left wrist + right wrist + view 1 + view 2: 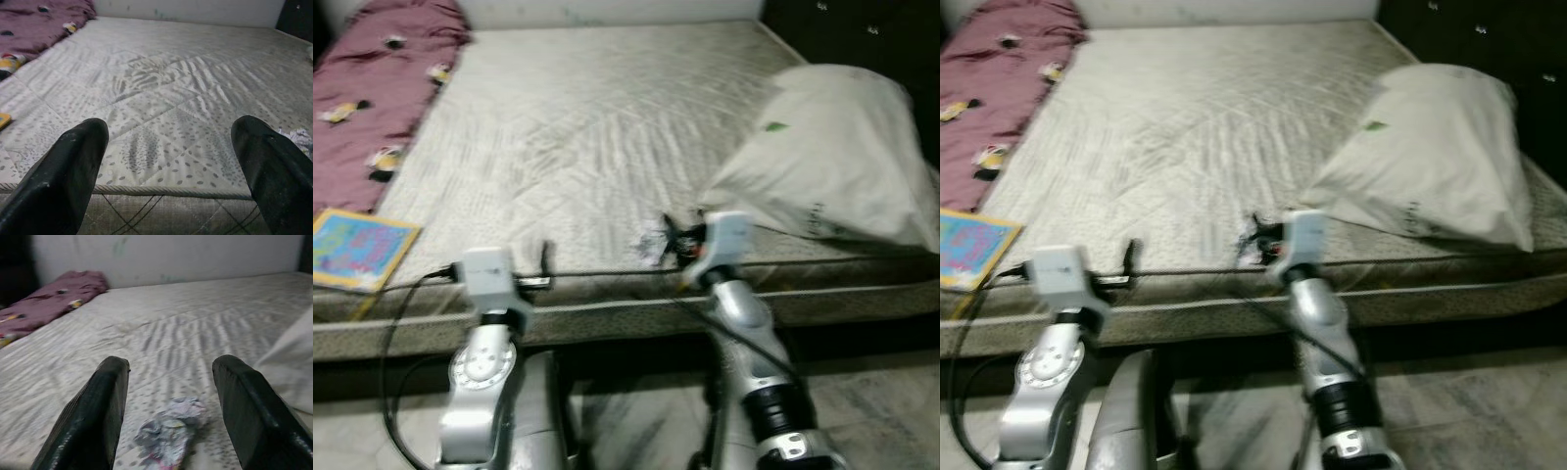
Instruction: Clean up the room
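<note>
Straddling crumpled wrapper in wrist view, R tool fingers apart; L tool likewise, over bare mattress edge.

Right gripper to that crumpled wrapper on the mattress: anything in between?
Nothing visible. The right gripper is open, the crumpled wrapper lying between its fingers on bare mattress. The pillow sits off to the right.

Head stereo pair looks forward and down from above both arms onto the bed, the right eye shifted slightly rightward of the same scene. Left wrist camera sights low along the spread fingers of the left gripper across the mattress edge. Right wrist camera sits close behind the right gripper, sharing the wrapper with the head views.
</note>
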{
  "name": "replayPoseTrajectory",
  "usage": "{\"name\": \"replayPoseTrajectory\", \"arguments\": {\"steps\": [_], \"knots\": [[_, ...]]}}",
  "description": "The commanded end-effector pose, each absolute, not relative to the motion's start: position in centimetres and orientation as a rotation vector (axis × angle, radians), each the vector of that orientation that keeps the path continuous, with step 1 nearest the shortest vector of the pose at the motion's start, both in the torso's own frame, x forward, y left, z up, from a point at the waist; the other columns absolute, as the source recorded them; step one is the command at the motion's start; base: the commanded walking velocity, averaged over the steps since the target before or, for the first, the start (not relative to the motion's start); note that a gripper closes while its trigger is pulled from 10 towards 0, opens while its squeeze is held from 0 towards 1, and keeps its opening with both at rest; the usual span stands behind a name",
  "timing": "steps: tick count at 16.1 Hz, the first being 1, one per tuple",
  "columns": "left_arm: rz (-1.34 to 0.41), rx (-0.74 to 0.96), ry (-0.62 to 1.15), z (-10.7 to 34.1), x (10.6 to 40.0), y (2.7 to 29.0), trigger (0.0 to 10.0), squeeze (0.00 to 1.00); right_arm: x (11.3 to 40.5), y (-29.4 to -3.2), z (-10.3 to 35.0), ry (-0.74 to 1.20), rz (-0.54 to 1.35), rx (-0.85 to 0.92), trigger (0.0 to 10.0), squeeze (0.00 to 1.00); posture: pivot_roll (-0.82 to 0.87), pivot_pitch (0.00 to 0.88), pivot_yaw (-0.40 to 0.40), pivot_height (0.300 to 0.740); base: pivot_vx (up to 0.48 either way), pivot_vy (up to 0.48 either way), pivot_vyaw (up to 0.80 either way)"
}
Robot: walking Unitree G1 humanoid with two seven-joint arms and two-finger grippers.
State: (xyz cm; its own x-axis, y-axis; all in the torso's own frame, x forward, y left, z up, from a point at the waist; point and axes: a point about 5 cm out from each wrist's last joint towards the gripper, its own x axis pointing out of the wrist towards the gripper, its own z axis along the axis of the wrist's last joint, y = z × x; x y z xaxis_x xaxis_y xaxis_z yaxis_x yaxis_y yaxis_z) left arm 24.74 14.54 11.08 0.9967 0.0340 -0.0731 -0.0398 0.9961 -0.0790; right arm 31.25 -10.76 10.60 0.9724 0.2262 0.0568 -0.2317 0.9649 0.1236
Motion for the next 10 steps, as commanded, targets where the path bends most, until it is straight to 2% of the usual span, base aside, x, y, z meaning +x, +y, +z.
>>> {"name": "replayPoseTrajectory", "arguments": {"steps": [1,6,9,10], "knots": [[0.051,-0.055,0.054,11.3,24.8,15.4,10.0,0.0,31.3,-9.7,11.0,-0.047,0.259,0.15,10.0,0.0,0.04,0.0,0.024,0.511,0.0,0.48,0.0],[0.059,-0.047,0.037,11.7,24.8,15.0,10.0,0.0,31.2,-9.1,11.1,-0.05,0.305,0.113,10.0,0.0,0.05,0.0,0.018,0.511,0.0,0.0,0.0],[0.058,-0.048,0.032,12.0,24.3,14.8,10.0,0.0,31.6,-8.7,11.2,-0.038,0.284,0.114,10.0,0.0,0.07,0.032,0.008,0.511,0.0,0.0,0.62],[0.071,-0.048,0.044,11.9,23.8,15.1,10.0,0.0,31.7,-7.9,11.2,-0.036,0.31,0.108,10.0,0.0,0.09,0.068,0.004,0.511,0.0,0.0,0.57]]}}
